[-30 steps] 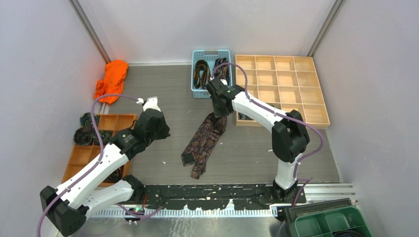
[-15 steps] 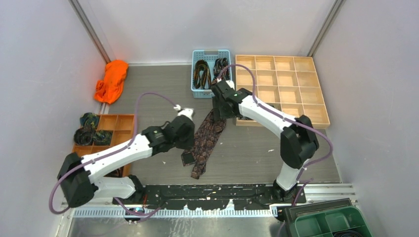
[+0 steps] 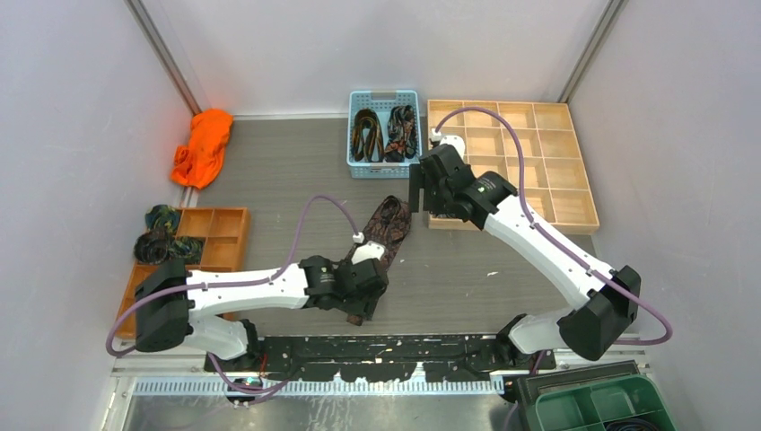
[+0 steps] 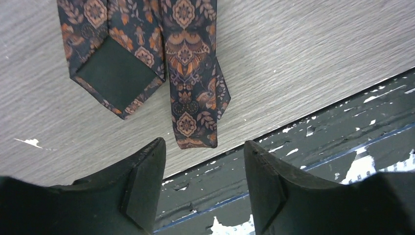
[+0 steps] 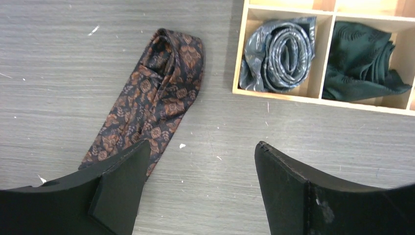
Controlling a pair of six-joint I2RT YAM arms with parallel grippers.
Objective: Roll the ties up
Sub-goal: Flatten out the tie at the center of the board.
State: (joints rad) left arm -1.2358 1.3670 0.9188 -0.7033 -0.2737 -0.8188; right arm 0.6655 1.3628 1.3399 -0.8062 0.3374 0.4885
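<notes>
A brown-maroon paisley tie point(image 3: 388, 226) lies folded in half on the grey table. Its fold points toward the blue basket and its two ends point(image 4: 188, 73) point toward the near edge. My left gripper point(image 3: 362, 301) hovers open over those ends. In the left wrist view the narrow end's tip sits just ahead of the left gripper point(image 4: 203, 142), and nothing is between the fingers. My right gripper point(image 3: 424, 190) is open beside the fold. In the right wrist view the tie point(image 5: 156, 98) runs past the left finger of the right gripper point(image 5: 203, 143), which holds nothing.
A wooden grid tray point(image 3: 502, 144) at the back right holds a grey coil point(image 5: 281, 54) and a green coil point(image 5: 362, 61). A blue basket point(image 3: 355, 166) holds more ties. An orange tray point(image 3: 215, 224) with coils is on the left, and an orange cloth point(image 3: 202, 148) at the back left.
The left arm swung right and down to the tie's near ends and opened. The right gripper let go of the fold, opened and moved right.
</notes>
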